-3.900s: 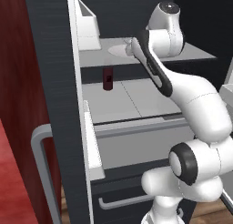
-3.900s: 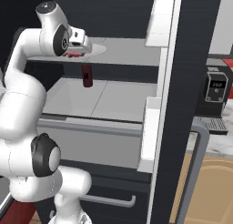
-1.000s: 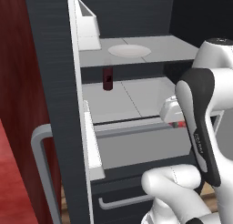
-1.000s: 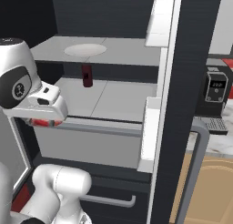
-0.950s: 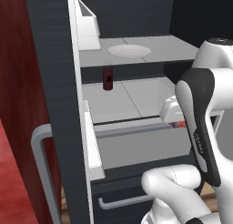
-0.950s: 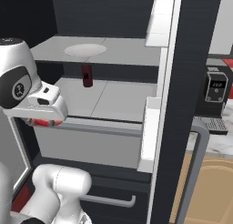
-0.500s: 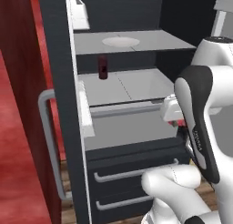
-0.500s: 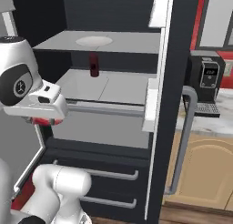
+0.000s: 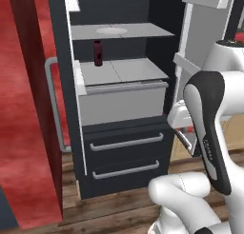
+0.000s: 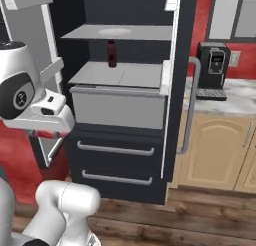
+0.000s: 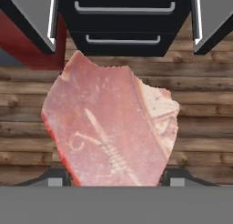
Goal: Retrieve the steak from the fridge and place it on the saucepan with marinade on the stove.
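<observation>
Steak pinched in the fingers, fridge standing open

The fingers (image 11: 116, 176) pinch one steak (image 11: 111, 127), a pale pink-red slab hanging over the plank floor (image 11: 200, 127) in front of the fridge (image 9: 119, 147). The fridge shows two lower drawers (image 9: 125, 154) with grey bar handles, two light grey shelves (image 10: 120, 74) and one bin (image 10: 118, 107); one small dark red bottle (image 9: 98, 53) stands upright on the lower shelf. One coffee machine (image 10: 211, 70) sits on the worktop (image 10: 235, 101). No writing can be read.

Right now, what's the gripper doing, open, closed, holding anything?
Gripper: closed on the steak.
</observation>
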Robot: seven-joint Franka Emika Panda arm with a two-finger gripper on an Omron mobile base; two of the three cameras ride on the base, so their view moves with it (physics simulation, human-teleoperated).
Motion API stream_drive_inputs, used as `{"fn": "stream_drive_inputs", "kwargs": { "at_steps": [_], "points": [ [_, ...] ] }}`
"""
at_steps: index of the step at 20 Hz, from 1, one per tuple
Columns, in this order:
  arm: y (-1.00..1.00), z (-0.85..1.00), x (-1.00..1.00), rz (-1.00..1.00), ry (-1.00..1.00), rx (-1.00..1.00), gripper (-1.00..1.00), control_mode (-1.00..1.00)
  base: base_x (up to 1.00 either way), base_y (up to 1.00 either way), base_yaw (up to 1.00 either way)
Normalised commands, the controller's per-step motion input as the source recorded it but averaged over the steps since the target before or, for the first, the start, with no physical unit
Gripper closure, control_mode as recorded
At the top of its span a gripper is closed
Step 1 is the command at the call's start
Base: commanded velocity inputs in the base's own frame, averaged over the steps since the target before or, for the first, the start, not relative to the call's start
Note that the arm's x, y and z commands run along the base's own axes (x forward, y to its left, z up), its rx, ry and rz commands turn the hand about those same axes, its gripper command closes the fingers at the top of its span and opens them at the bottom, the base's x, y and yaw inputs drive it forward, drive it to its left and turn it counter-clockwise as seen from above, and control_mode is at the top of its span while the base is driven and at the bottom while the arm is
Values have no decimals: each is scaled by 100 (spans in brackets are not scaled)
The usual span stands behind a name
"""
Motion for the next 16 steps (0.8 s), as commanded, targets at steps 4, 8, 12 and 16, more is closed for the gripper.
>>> {"fn": "stream_drive_inputs", "kwargs": {
  "at_steps": [4, 8, 12, 16],
  "points": [
    [0, 0, 0, 0, 0, 0, 100, 100, -86, -38, -38],
    [0, 0, 0, 0, 0, 0, 100, 100, -63, -8, -75],
    [0, 0, 0, 0, 0, 0, 100, 100, -42, 0, -87],
    [0, 0, 0, 0, 0, 0, 100, 100, -28, 0, -87]
  ]
}}
